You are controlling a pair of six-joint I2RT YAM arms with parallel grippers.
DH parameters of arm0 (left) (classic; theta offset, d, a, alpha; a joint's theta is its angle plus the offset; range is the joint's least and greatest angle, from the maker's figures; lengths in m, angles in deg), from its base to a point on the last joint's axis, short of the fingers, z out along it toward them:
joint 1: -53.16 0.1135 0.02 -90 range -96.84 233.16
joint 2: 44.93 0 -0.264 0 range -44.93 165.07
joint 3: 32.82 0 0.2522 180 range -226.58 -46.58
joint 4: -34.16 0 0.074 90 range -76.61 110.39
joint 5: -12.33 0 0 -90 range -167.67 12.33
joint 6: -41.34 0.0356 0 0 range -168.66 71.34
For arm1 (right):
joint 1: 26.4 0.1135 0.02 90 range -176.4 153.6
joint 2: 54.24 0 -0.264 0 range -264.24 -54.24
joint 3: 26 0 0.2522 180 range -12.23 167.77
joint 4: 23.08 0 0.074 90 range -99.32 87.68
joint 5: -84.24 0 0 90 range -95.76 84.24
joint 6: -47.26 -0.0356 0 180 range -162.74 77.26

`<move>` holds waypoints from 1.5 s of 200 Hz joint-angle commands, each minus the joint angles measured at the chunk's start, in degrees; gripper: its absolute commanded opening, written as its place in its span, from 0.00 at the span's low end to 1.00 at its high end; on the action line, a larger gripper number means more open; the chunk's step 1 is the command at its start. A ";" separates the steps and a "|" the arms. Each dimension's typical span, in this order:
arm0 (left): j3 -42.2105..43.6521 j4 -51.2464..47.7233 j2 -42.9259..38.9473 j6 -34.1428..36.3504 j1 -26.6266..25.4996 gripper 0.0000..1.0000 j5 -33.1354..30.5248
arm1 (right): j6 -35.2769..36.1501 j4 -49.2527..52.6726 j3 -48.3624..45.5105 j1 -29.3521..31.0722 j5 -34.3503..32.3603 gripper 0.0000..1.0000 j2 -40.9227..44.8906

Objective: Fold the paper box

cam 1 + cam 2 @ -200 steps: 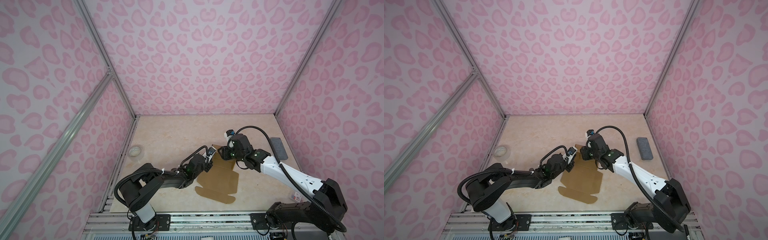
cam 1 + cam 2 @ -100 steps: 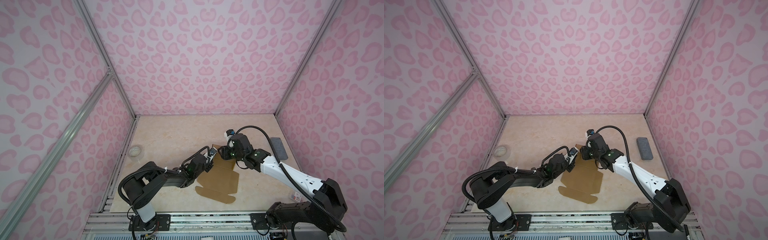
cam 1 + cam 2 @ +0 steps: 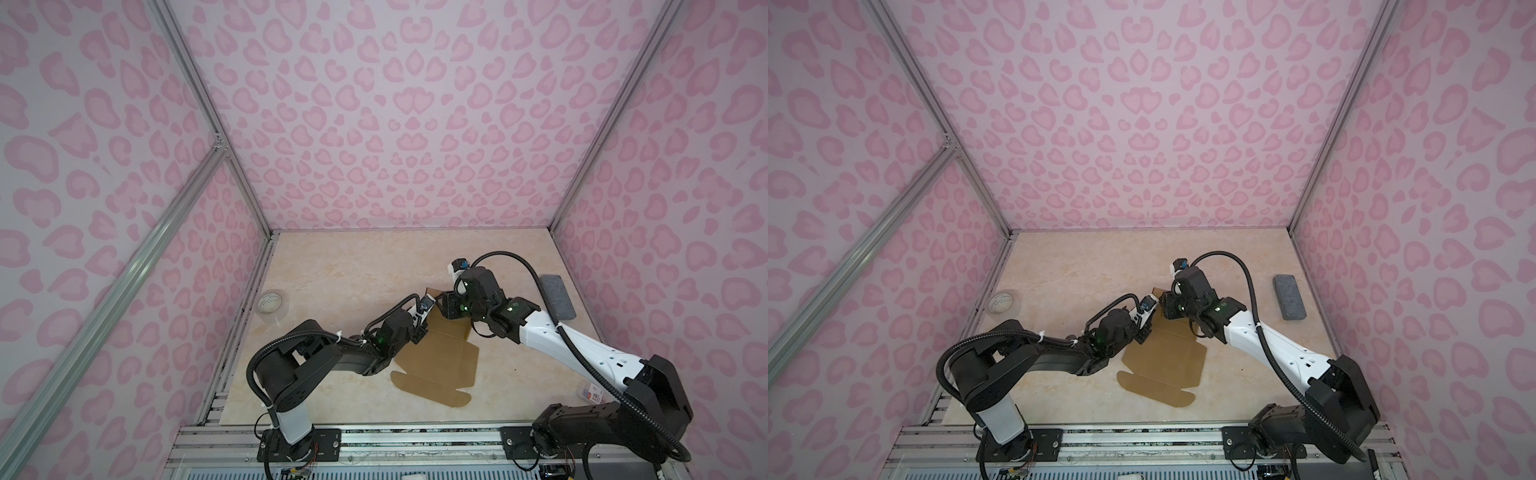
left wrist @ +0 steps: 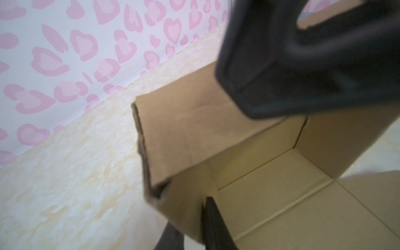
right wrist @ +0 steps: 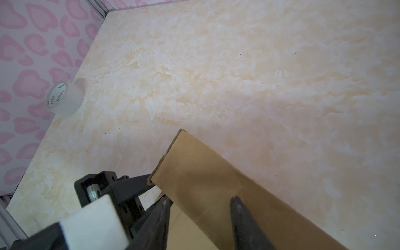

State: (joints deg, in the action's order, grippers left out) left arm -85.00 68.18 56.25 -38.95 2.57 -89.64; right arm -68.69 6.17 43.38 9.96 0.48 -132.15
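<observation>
Gripping: left end effector (image 4: pixel 190 218), left wall of box (image 3: pixel 440 361).
Right end effector (image 5: pixel 200 199): astride far wall (grip unclear).
Box: shifted slightly; fold under way.

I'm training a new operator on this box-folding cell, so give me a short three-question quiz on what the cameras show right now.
1. True or false: the paper box lies completely flat on the table.
2. In both top views, which thing lies near the table's right edge? A) tape roll B) grey block C) scissors
3. What is the left gripper pinching?

Key: 1. False; walls stand up at its far end. 2. B; the tape roll sits at the left edge. 3. A raised wall of the paper box.
</observation>
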 commanded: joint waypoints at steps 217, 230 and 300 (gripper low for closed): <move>-2.62 6.13 3.24 -5.44 1.87 0.86 4.19 | -0.39 0.27 0.09 -1.84 3.91 0.48 -2.49; -2.13 6.90 3.05 -7.06 2.24 0.86 4.51 | -0.32 0.27 0.22 -1.94 3.96 0.48 -2.60; -3.02 8.63 5.48 -9.87 2.50 0.78 6.59 | -0.12 0.58 -0.19 -2.64 4.65 0.47 -2.38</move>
State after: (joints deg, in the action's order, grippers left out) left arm -87.18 73.34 60.65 -47.76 5.06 -84.15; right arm -68.69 3.42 43.82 7.36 4.30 -134.22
